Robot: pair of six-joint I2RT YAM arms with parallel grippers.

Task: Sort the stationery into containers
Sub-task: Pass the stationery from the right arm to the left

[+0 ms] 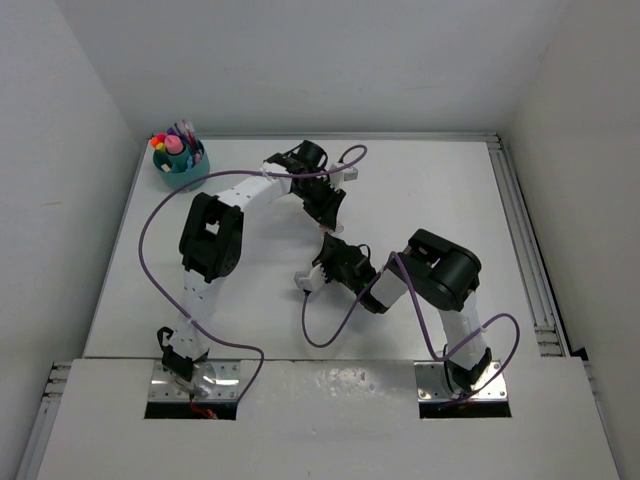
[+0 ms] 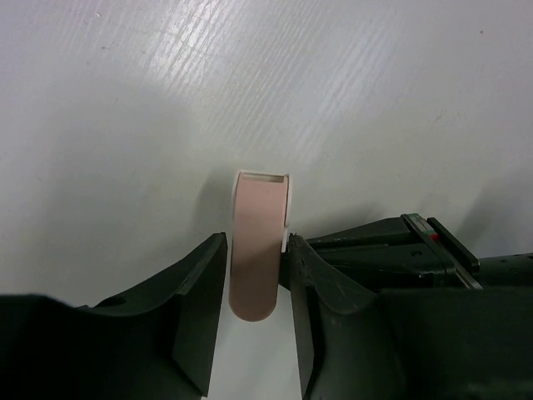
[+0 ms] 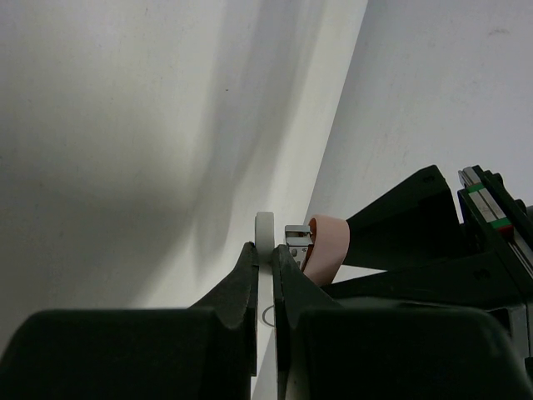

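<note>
Cup (image 1: 188,174): 1, teal | stapler (image 2: 254,275): 1, pink, within left hand (image 2: 258,244)

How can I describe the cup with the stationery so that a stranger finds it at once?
Go to the far left corner of the white table. There stands a small round cup full of colourful stationery. It is teal, while the arms nearby are black and white.

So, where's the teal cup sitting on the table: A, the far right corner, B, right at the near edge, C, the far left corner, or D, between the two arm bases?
C: the top view shows the teal cup, packed with stationery, at the far left corner of the table.
</note>
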